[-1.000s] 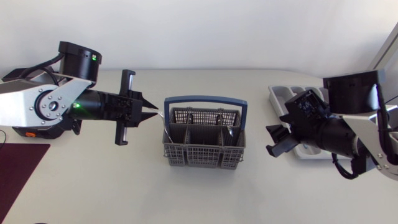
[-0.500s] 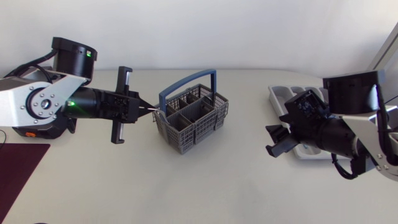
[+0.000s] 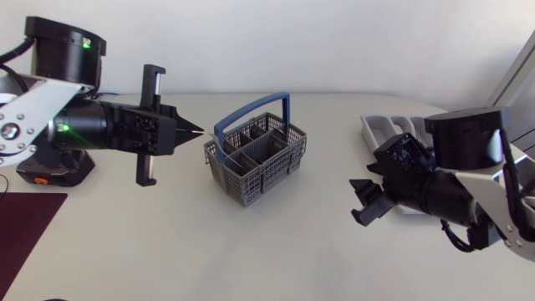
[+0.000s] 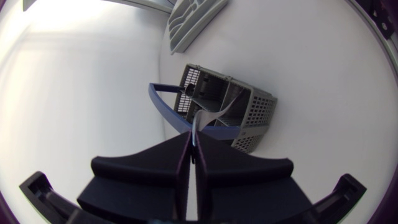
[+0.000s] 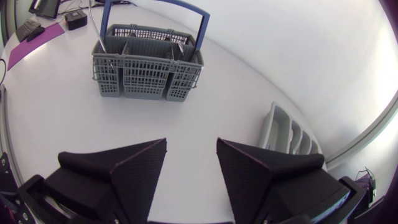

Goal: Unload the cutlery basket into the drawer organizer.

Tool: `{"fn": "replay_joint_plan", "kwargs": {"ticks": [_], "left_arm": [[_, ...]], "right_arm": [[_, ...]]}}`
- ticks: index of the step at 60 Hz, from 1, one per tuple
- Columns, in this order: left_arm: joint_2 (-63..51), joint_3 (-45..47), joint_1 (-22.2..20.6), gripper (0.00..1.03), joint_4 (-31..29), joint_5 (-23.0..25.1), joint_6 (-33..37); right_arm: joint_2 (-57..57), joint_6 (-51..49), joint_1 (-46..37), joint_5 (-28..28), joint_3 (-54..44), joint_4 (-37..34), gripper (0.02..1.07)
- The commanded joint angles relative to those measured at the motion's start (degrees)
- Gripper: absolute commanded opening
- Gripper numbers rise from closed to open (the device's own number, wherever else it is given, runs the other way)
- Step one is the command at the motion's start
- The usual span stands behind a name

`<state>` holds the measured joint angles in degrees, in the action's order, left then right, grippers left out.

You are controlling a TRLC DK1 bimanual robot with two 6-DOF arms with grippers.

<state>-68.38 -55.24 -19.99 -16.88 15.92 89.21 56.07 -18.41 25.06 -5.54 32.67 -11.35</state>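
**Item 1: left end effector (image 3: 194, 130).** Centre-left of the head view, just beside the basket's nearest corner. Its fingers are clenched tip to tip on a thin silvery piece of cutlery (image 4: 194, 123). The kind of piece cannot be told, nor whether its far end is free of the basket.

**Item 2: cutlery basket (image 3: 269, 174).** Middle of the frame, standing askew on the tabletop (image 3: 251, 251), with its blue handle (image 3: 251, 114) upright.

**Item 3: drawer organizer (image 3: 391, 125).** Right of the frame, well apart from the basket and partly behind the right arm.

**Item 4: right end effector (image 3: 365, 205).** Lower right of the frame, released, with nothing between its fingers.

**Hazards, as judged:**
- The grip is a narrow tip pinch on a slim, smooth shank, so the piece may swivel or slide out in transit.
- If the far end is snagged in the grid, a pull would likely drag or tip the light basket.
- The route to the organizer crosses the basket's handle and the right arm's space. A clash is possible unless that arm gives way or takes the piece.
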Motion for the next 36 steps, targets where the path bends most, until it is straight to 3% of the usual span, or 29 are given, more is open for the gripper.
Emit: {"fn": "replay_joint_plan", "kwargs": {"ticks": [1, 23, 36], "left_arm": [[3.1, -3.8, -1.3, 0.04, -1.7, 0.2, 1.5], [8.8, -11.7, -6.9, 0.04, -13.3, -1.5, -1.1], [10.3, -13.4, -15.0, 0.04, -17.7, -4.0, -7.4]], "right_arm": [[-1.4, 0.2, 1.6, -0.9, -0.4, -0.2, 0.62], [-5.3, 0.3, 10.8, -2.1, 0.6, -1.0, 0.62], [-6.6, 1.1, 18.1, -2.0, 0.4, -0.3, 0.62]]}}
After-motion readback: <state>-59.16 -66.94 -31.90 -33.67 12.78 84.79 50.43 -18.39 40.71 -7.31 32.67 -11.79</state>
